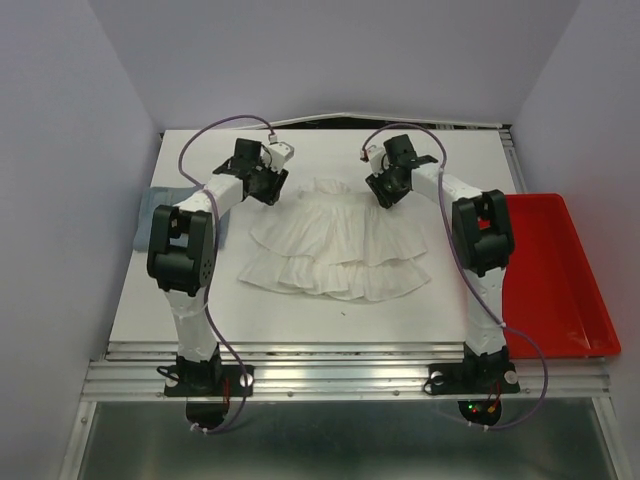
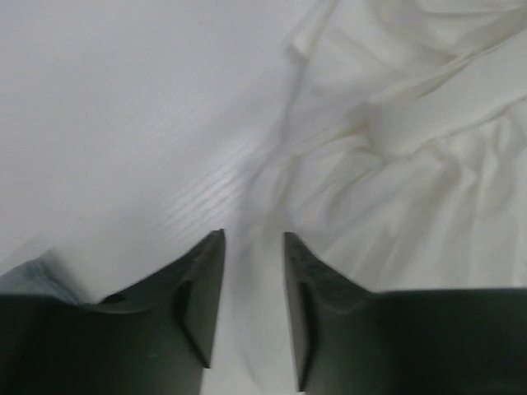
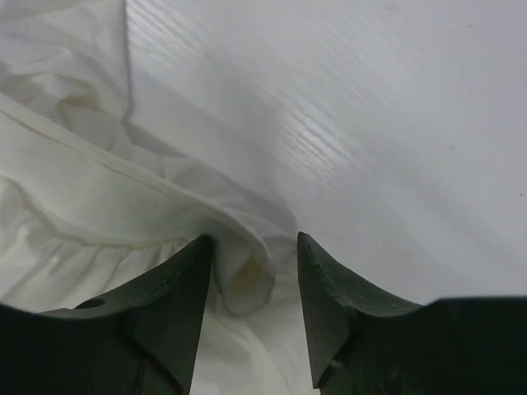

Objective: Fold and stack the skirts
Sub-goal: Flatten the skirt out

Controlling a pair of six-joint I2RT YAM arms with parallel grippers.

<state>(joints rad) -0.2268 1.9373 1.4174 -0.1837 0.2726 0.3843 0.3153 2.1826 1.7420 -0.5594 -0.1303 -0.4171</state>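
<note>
Thin crinkly white skirt (image 1: 335, 250), tiered ruffles, smooth table (image 1: 190, 300)

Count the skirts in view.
2. The white skirt lies spread in the middle; the blue skirt is far left, partly hidden behind the left arm. More could be hidden.

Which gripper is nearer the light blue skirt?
Left. The left gripper is at the white skirt corner nearest the light blue skirt; the right gripper is at the opposite corner.

No legible text or labels anywhere
</note>
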